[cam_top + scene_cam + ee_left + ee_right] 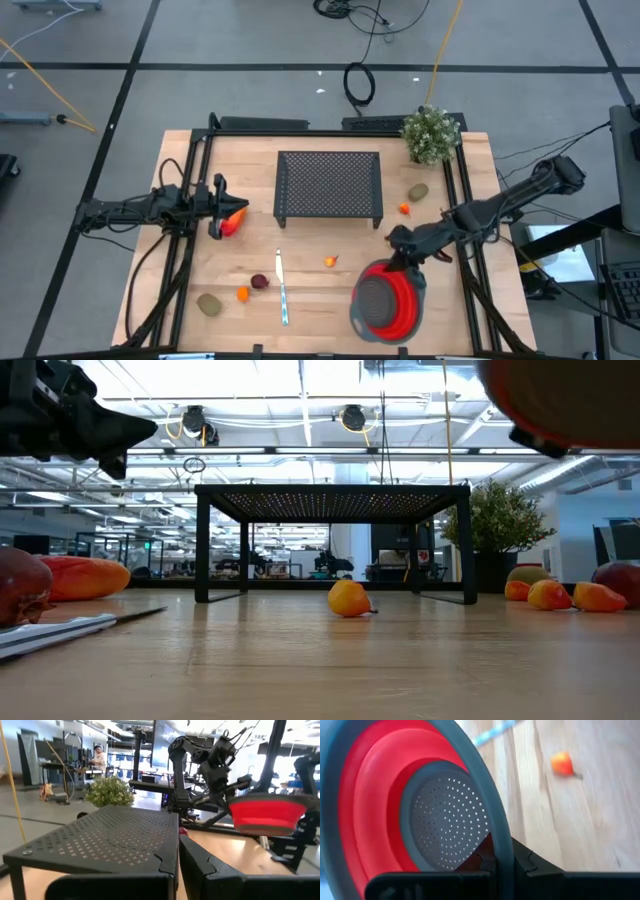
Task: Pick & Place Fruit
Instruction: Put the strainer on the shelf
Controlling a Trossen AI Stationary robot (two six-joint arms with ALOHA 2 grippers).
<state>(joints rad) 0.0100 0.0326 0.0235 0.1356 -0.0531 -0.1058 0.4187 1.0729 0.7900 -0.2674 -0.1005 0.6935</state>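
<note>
While right pincer (pixel 397 262) grips bowl (pixel 385 300) rim, fruit (pixel 330 261) well apart

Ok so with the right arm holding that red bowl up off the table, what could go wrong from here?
1. The right gripper pinches only the grey rim of the red collapsible bowl, so the bowl could tilt or slip.
2. The bowl is in the air; lowering it might strike the small orange fruit or the silver knife nearby.
3. The left gripper sits high above the red-orange oval fruit and could nudge it if lowered.
</note>
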